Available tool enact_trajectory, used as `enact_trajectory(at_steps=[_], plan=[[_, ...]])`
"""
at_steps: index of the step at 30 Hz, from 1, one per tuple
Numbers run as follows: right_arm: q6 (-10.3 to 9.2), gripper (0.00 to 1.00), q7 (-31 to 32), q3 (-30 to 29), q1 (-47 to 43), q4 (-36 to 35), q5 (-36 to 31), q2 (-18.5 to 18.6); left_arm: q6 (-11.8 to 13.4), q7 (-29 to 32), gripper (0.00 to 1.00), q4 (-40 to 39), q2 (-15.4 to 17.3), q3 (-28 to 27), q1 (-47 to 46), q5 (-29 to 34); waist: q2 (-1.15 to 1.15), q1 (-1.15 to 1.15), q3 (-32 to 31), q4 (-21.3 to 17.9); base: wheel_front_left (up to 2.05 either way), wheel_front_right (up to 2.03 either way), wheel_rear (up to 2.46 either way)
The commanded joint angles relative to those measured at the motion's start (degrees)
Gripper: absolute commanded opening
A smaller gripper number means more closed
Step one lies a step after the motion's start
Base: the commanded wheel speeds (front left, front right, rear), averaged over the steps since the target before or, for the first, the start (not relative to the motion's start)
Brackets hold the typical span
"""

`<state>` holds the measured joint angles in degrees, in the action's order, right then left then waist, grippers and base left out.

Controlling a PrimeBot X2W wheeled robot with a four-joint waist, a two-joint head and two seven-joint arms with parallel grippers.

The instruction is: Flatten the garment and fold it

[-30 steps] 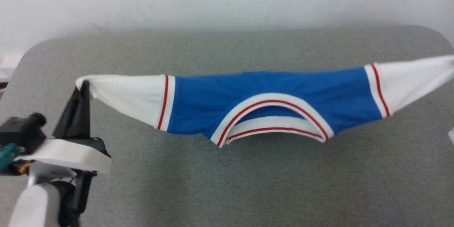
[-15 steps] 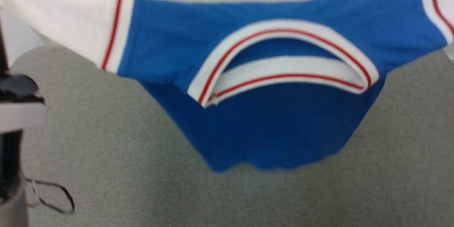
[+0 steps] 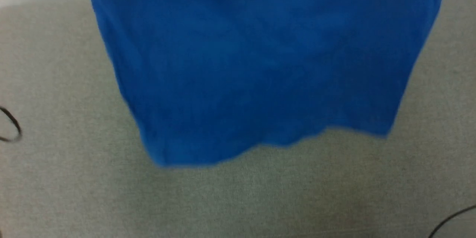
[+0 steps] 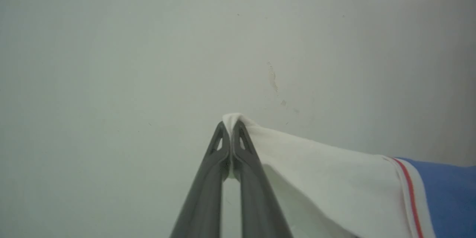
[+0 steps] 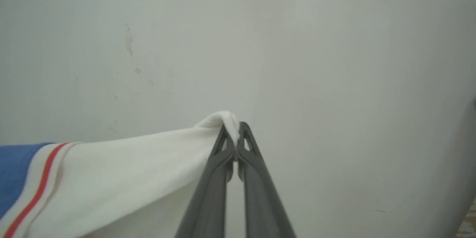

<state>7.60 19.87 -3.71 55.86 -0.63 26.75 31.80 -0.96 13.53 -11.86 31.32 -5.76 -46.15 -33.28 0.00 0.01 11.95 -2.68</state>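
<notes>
Nearest you, the grey counter (image 3: 238, 200) lies under the garment (image 3: 260, 74), which hangs spread out and blue, hem lowest. Your left claw (image 4: 231, 125) is clamped on its white left sleeve tip and your right claw (image 5: 234, 129) on the right one, both before the pale wall (image 4: 111, 44).

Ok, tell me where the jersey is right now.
In the head view the blue jersey hangs across the upper middle above the grey table, its white sleeves pinched by the left claw and right claw.
</notes>
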Motion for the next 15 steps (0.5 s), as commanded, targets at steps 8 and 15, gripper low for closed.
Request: enact_trajectory(at_steps=[8,15], plan=[[-0.11,0.00,-6.4,5.8,21.5,14.8,-4.9,-1.6,-2.7,0.4,0.00,14.9,2.1,5.3,-22.7,2.2,0.00,-0.01,19.2,-1.3,0.00,0.00,0.00],[-0.11,0.00,-12.0,5.9,38.0,29.4,-8.4,-5.6,-2.1,-6.6,0.00,29.4,-1.1,7.1,-42.5,4.3,0.00,-0.01,26.9,-0.7,0.00,0.00,0.00]])
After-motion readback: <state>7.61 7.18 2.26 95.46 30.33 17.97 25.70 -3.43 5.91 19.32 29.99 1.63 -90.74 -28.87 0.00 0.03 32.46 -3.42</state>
